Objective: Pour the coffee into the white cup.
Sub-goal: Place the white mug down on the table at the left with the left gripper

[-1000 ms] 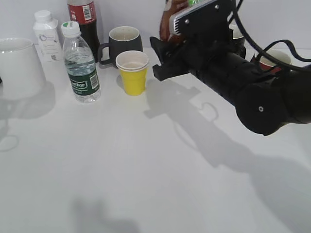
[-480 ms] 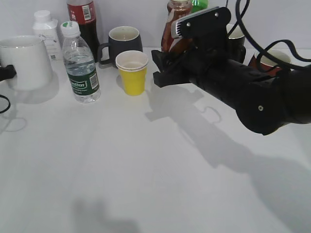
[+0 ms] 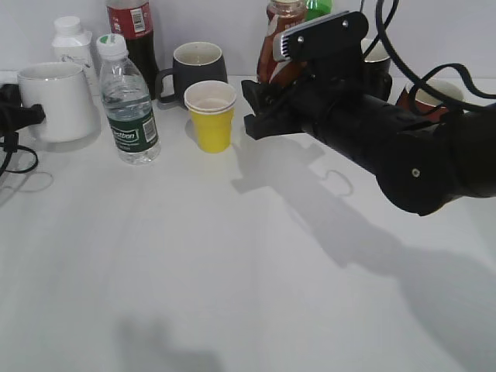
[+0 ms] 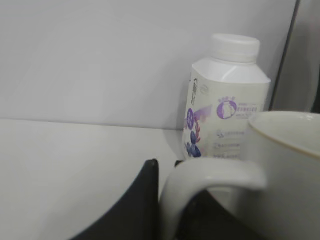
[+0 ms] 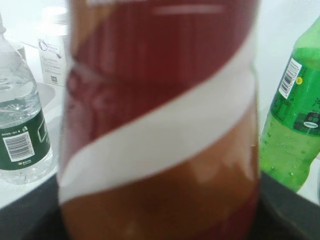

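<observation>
The white cup (image 3: 56,101) stands at the far left of the table, beside the water bottle. My left gripper (image 3: 14,115) is shut on its handle; in the left wrist view the handle (image 4: 210,176) sits between the two dark fingers (image 4: 134,210) of the left gripper (image 4: 172,205). The brown coffee bottle (image 3: 279,35) with its red-and-white swirl label is upright at the back centre. My right gripper (image 3: 267,97) is shut around its body. It fills the right wrist view (image 5: 160,120), with my right gripper (image 5: 160,225) at its base. Its cap is out of frame.
A clear water bottle (image 3: 128,105), a yellow paper cup (image 3: 211,115), a dark mug (image 3: 198,66), a cola bottle (image 3: 133,31) and a small white capped bottle (image 3: 72,54) stand at the back left. A green bottle (image 5: 295,120) and a red cup (image 3: 434,97) are behind the right arm.
The white cup has moved right from the left edge, carried by my left gripper, to beside the water bottle. The right arm and coffee bottle dropped slightly, then held still.
</observation>
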Controlling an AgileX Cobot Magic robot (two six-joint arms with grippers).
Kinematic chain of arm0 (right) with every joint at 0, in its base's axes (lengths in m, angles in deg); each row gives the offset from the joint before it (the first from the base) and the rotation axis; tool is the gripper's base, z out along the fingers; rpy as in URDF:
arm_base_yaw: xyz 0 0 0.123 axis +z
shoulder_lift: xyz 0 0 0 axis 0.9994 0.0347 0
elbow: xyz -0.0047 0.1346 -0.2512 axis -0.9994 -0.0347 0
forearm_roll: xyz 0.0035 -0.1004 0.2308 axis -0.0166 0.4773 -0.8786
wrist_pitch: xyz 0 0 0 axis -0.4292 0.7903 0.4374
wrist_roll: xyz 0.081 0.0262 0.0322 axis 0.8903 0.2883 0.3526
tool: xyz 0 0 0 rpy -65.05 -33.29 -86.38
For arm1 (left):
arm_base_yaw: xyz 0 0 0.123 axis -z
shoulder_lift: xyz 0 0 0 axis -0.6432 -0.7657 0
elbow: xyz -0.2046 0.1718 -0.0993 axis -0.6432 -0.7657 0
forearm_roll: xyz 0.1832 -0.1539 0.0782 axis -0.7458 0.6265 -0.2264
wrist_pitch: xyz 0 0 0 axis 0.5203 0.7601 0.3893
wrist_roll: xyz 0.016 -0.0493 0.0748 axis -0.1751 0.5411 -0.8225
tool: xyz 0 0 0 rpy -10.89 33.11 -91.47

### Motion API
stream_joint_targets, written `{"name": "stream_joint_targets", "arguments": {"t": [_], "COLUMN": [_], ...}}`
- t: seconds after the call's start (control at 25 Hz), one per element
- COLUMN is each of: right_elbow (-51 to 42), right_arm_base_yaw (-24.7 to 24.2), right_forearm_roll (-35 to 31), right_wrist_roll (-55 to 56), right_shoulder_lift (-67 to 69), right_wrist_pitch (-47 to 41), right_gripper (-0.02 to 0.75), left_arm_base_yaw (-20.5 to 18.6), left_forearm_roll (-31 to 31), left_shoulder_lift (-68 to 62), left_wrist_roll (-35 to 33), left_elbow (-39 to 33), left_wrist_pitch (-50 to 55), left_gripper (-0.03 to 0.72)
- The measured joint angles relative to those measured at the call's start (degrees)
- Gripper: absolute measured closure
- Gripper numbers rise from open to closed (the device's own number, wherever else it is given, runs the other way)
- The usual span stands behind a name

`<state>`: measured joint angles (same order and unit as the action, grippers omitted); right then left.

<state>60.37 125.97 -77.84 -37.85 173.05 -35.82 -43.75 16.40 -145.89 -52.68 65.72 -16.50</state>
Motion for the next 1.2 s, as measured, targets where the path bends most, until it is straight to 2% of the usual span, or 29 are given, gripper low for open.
{"name": "stream_joint_targets", "arguments": {"t": [0.36,0.6,1.2], "right_elbow": [0.0,0.0,0.0], "right_arm_base_yaw": [0.0,0.0,0.0], "right_forearm_roll": [0.0,0.0,0.0], "right_wrist_roll": [0.0,0.0,0.0], "right_shoulder_lift": [0.0,0.0,0.0], "right_wrist_pitch": [0.0,0.1,0.2], "right_gripper": [0.211,0.211,0.211], "left_arm_base_yaw": [-0.1,-0.1,-0.1], "left_forearm_roll": [-1.9,-2.0,-2.1], "left_shoulder_lift": [-4.3,-5.3,-5.3], "left_wrist_roll": [-0.1,0.1,0.6], "left_elbow": [4.6,5.1,5.1], "left_wrist_pitch": [-0.1,-1.1,-1.8], "left_gripper": [0.625,0.622,0.541]}}
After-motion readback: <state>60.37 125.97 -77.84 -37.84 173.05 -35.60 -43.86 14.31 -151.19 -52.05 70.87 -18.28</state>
